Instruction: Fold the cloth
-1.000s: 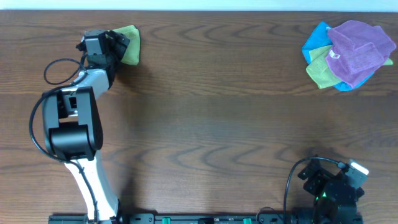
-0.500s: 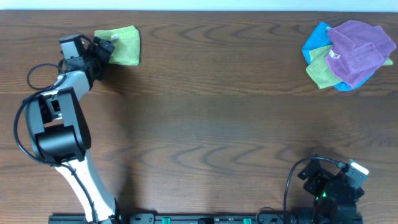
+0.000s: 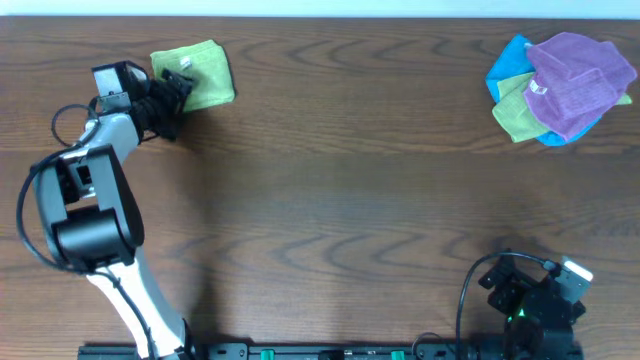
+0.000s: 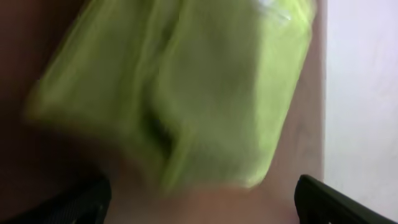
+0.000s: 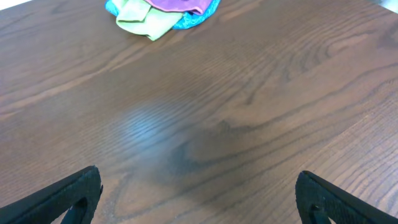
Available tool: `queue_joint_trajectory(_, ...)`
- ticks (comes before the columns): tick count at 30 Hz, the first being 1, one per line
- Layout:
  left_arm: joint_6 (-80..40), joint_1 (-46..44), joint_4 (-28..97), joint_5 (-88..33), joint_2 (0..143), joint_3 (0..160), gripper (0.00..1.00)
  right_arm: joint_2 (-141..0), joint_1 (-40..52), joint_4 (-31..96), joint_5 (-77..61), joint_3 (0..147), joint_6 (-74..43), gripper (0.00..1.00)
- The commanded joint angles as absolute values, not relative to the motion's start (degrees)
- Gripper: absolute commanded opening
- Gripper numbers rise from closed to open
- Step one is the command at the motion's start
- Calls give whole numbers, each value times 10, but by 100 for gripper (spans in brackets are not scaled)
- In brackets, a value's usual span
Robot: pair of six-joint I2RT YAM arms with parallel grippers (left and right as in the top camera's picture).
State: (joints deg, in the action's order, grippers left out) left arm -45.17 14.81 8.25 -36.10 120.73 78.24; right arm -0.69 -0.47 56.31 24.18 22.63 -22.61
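Lying at the far left corner of the dark wood-grain tabletop point(image 3: 330, 200), the green cloth point(image 3: 195, 72) sits as a compact, folded rectangle with a small white tag showing near its upper left edge. The left gripper point(image 3: 168, 97) hangs just beside the cloth's lower left corner, pointed towards it. From overhead I cannot tell whether a fingertip touches the fabric. Through the left wrist camera the cloth fills most of the view as a blurred yellow-green slab with a fold line running down it, and the gripper's two dark fingertips point(image 4: 93, 199) sit far out at the bottom corners, spread wide with nothing clamped between them. The left arm point(image 3: 85, 215) rises from the near edge and bends over to that corner, a black cable looping beside it. Well apart, at the far right corner, a loose pile of cloths point(image 3: 555, 85) lies crumpled, with a purple cloth point(image 3: 578, 80) on top of a blue cloth point(image 3: 508, 60) and a light green one. The right arm point(image 3: 530, 295) is tucked low at the near right edge. Its wrist view shows the right gripper point(image 5: 199, 205) spread wide over bare wood, holding nothing, with the pile far ahead.
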Motion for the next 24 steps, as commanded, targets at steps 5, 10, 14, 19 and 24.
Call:
queue_joint_trajectory(5,-362,172,205,-233,1055,789,95,-3,-10,564,246,223,-233,99)
queue_joint_trajectory(10,-387,158,230,-244,1013,789,95,-3,-10,565,246,223,-233,99)
queue_joint_trajectory(14,-408,126,247,-239,1042,789,95,-3,-10,565,246,223,-233,99)
queue_joint_trajectory(19,-430,73,243,-147,1101,789,95,-3,-10,565,246,223,-233,99)
queue_joint_trajectory(24,-447,61,183,-127,1145,789,95,-3,-10,565,246,223,-233,99)
